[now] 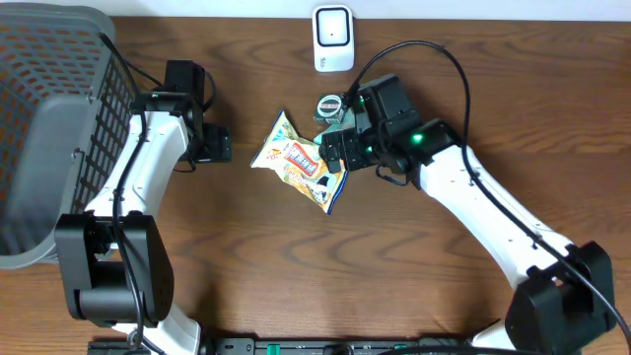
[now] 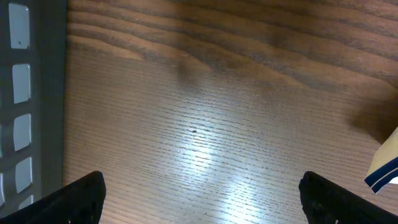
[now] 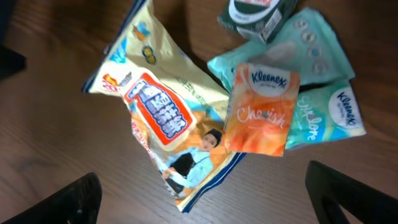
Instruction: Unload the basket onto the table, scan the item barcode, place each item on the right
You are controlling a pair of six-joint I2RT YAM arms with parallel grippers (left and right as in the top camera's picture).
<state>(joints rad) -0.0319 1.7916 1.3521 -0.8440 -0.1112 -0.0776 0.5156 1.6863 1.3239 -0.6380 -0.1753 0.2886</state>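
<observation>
The snack bag [image 1: 296,163] lay flat on the desk [image 1: 296,286]; I took it for the item to be scanned, although no barcode showed on its upper face. Its long axis ran on a diagonal, from the far corner on the left arm's side to the near corner on the right arm's side. The right pincer [image 1: 337,150] hung just over the right edge of the bag, released and holding nothing; in the right wrist view the bag lay ahead of the two dark fingers [image 3: 74,199] and somewhat to their left. An orange tissue pack [image 3: 258,109] rested on the bag's right edge, touching it; teal packs [image 3: 323,106] lay just to the right of the bag, partly under the orange one. The left pincer [image 1: 212,144] stood to the left of the bag, apart from it, also released and empty; its camera saw mostly bare desk. A basket [image 1: 59,128] stood well to the left of the bag. A white device [image 1: 333,37] stood beyond the bag's far end; it was probably the scanner, but too small to be sure. In my judgement the right arm was nearer; its jaws should close across the bag's short axis, away from the tissue pack.
</observation>
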